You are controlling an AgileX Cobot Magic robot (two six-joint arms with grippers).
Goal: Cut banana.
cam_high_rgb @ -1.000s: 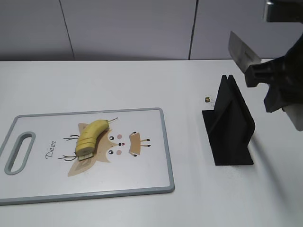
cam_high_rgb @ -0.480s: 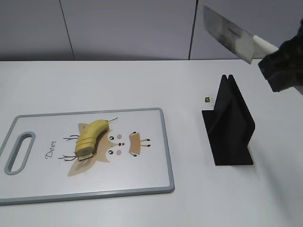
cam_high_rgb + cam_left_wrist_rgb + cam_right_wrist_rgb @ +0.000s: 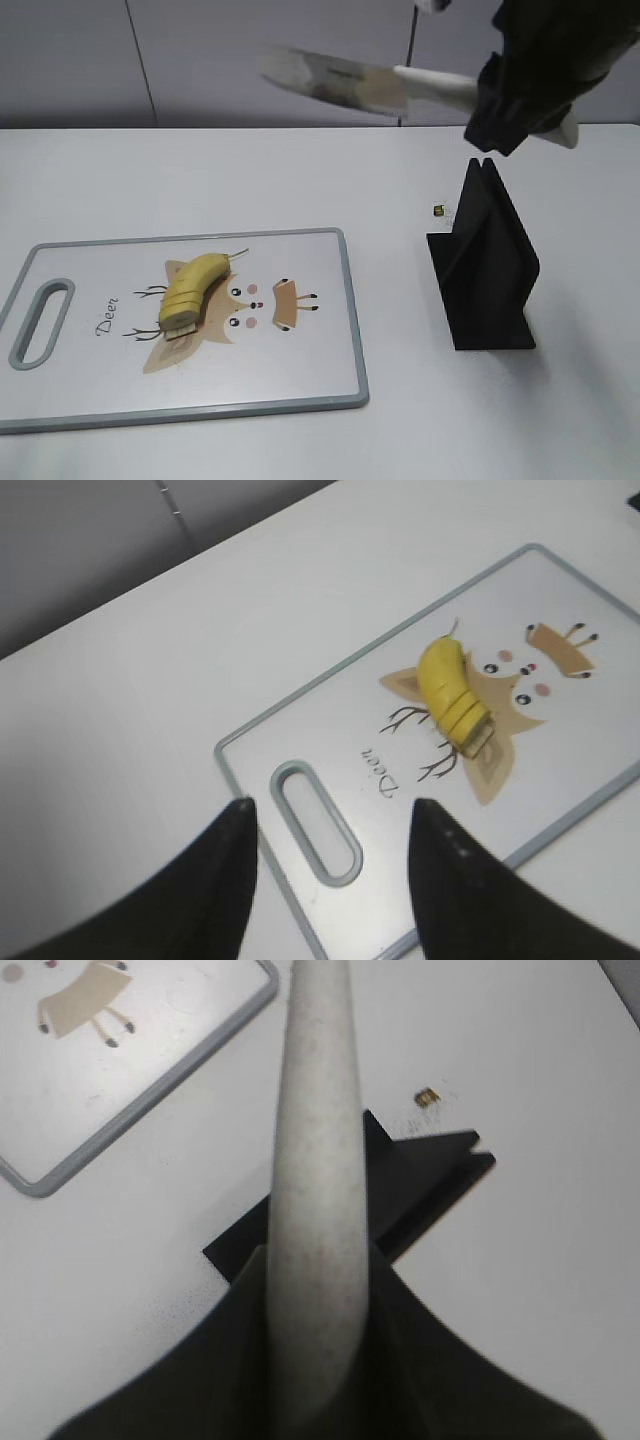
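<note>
Banana lies on the cutting board, left of center, right over the deer print. Stem tip points up-right toward the board's far edge; the lower-left end is already cut into round slices that stand packed together against the uncut part. Same layout in the left wrist view: banana, slices at the end nearest the board's handle slot.

Right gripper is high above the table, near the black knife stand, clamped on the pale handle of a knife. Blade sticks out leftward, roughly level, blurred, well apart from the banana. Right wrist view confirms it: the handle runs straight out between the 2 dark fingers, pinched tight. My read: the grip sits far back on the handle so the whole blade clears the fingers for the chop.

Left gripper hangs over the handle end of the board, fingers spread, holding nothing, not touching the banana. It is placed where it could pin the board or fruit if needed.

Small brownish bit sits on the table just beside the stand; can't tell what it is.

Judgement: cutting is partly done, most of the banana is uncut. Next move needs the blade carried left and down onto the uncut section, square to the fruit.
</note>
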